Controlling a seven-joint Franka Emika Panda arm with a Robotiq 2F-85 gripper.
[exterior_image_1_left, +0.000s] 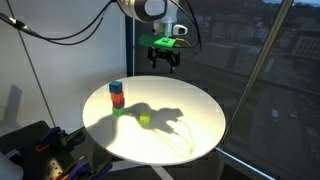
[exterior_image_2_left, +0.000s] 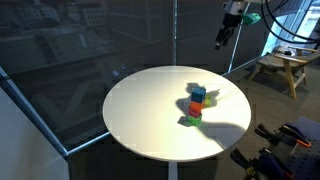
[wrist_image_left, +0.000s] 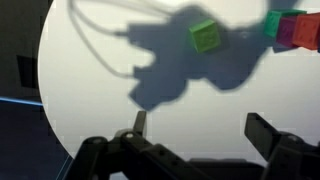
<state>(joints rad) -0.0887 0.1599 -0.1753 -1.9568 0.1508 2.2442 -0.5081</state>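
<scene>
Reading an exterior view left to right: a stack of blocks (exterior_image_1_left: 116, 96) is sitting near the left rim of the round white counter (exterior_image_1_left: 200, 135), blue on top, red under it, something greenish at the bottom. Right of the stack and clear of it, a small green block (exterior_image_1_left: 145, 120) is lying alone toward the middle, right at the edge of the arm's shadow (exterior_image_1_left: 168, 113). Further right and well above the surface, the end effector (exterior_image_1_left: 165, 60) is hanging over the far rim, pointing down, released, jaws standing wide apart. It's gripping nothing and touching nothing. In the wrist view I'm getting one fingertip (wrist_image_left: 138, 122) at lower left, then the dark shadow (wrist_image_left: 170, 75) spreading across the counter (wrist_image_left: 80, 90). The green block (wrist_image_left: 205, 37) is sitting inside that shadow near the top, and the second fingertip is at lower right. The stack (wrist_image_left: 285, 28) is showing green and red at the top right corner, partly cut off by the frame. The green block is lying well ahead of the open fingers, not between them. In an exterior view from the opposite side, the counter (exterior_image_2_left: 140, 110) is filling the middle and the stack (exterior_image_2_left: 197, 98) is standing right of centre. The green block (exterior_image_2_left: 189, 121) is showing just behind the stack, and I can't tell from this angle whether they're touching. The end effector (exterior_image_2_left: 222, 42) is hovering high at upper right, past the rim. A wooden chair (exterior_image_2_left: 285, 65) is standing on the floor at far right.
</scene>
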